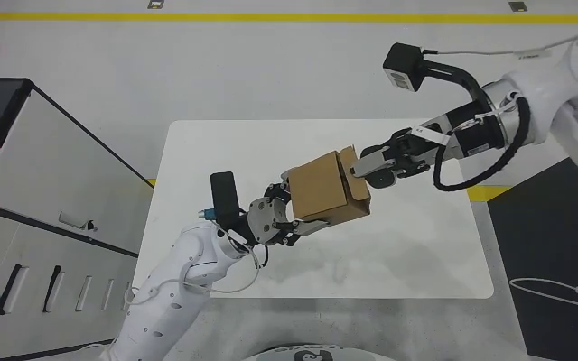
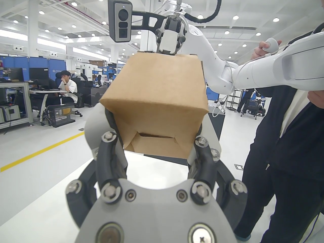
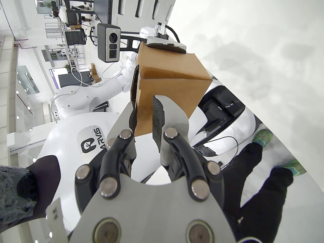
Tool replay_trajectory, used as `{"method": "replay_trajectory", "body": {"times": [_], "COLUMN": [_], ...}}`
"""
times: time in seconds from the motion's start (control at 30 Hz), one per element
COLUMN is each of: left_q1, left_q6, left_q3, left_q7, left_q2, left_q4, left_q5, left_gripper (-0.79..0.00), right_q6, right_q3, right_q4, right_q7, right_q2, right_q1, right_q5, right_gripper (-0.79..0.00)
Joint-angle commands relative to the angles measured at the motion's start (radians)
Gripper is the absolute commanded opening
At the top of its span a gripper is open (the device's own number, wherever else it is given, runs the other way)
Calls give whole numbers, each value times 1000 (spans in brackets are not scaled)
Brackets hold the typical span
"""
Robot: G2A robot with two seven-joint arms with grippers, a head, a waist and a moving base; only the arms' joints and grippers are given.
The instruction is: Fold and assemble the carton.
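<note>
My left gripper (image 1: 290, 210) is clamped across one end of the carton (image 1: 328, 188), right gripper (image 1: 360, 168) pressing on the opposite flap, above the table (image 1: 406, 257).

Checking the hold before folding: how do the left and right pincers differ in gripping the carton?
The left pincer straddles the carton, fingers wide on opposite walls; the right pincer is nearly closed, pressing on one panel. The left pincer holds the tucked end, the right pincer touches the opposite end. Only the left is clamped on it.
</note>
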Motion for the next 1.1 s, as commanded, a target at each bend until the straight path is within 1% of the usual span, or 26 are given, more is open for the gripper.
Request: {"method": "replay_trajectory", "body": {"times": [0.0,0.4,0.73,0.9,1.07], "left_q1": [0,-2,0,1,2], "left_q6": [-1,-2,5,3,6], "left_q3": [0,6,7,8,8], "left_q7": [0,-4,-1,1,2], "left_q2": [0,2,3,3,4], "left_q4": [0,-2,-5,-5,-6], "left_q5": [2,3,6,5,7], "left_gripper": [-785,-785,-785,-785,-785], "right_q6": [0,-2,-1,-1,0], "right_q3": [-2,-13,-22,-25,-25], "right_q4": [3,15,13,12,9], "right_q7": [0,2,1,1,0], "right_q2": [-3,-18,-21,-19,-16], "right_q1": [2,11,19,23,26], "right_q5": [0,0,-8,-10,-10], "right_gripper": [-702,-711,-708,-748,-767]}}
